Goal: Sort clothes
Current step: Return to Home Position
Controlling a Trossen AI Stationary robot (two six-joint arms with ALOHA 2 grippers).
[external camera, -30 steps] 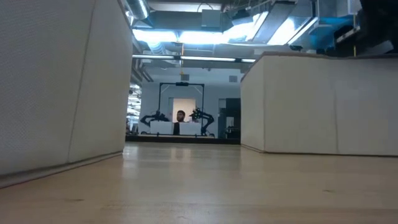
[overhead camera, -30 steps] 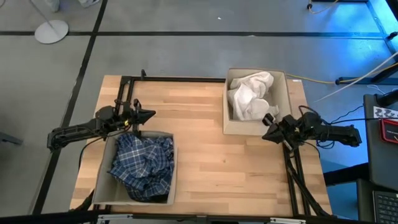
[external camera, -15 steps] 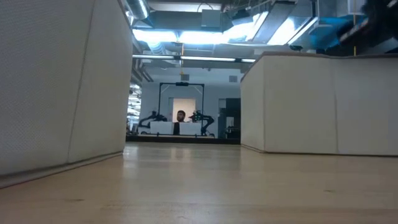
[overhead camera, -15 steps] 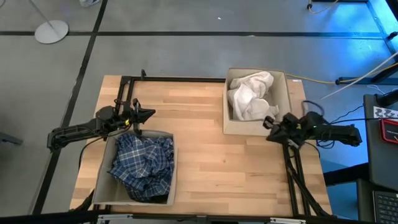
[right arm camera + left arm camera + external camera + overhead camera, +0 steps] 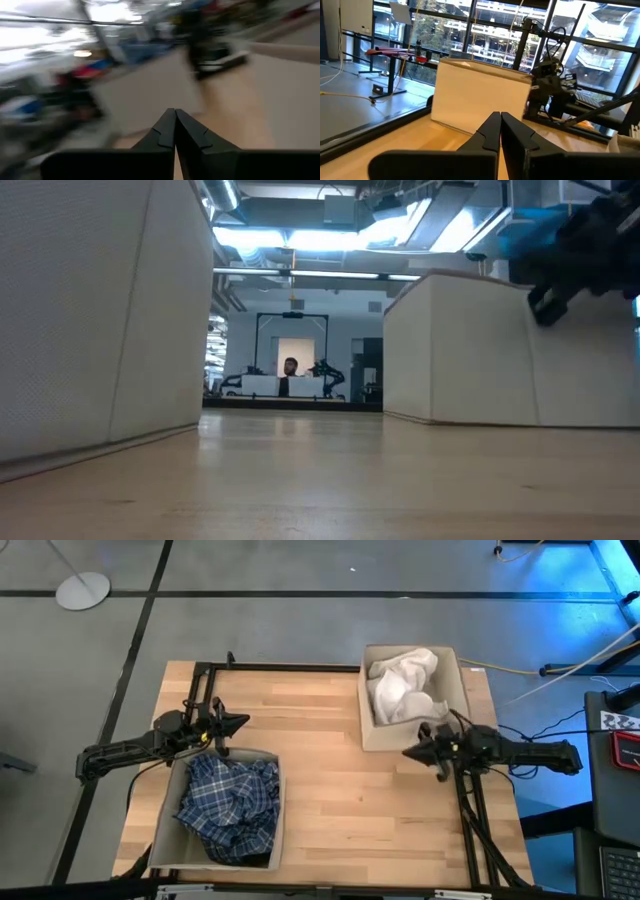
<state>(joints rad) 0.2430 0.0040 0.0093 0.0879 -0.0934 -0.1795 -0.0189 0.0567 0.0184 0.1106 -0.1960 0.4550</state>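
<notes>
On the wooden table (image 5: 320,730), the left beige bin (image 5: 163,830) holds the blue-and-white plaid shirt (image 5: 228,808) and the right beige bin (image 5: 385,740) the white piece (image 5: 402,685). The left gripper (image 5: 238,723) hovers at its bin's edge, the right gripper (image 5: 410,752) just beside the other's wall, each with fingers pressed together and empty

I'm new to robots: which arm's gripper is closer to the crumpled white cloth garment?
Right. The right gripper sits beside the beige fabric bin holding the white cloth garment; the left gripper is across the table, by the blue-and-white plaid shirt.

text: none readable | labels, brands: none | numbers, signs: none
</notes>
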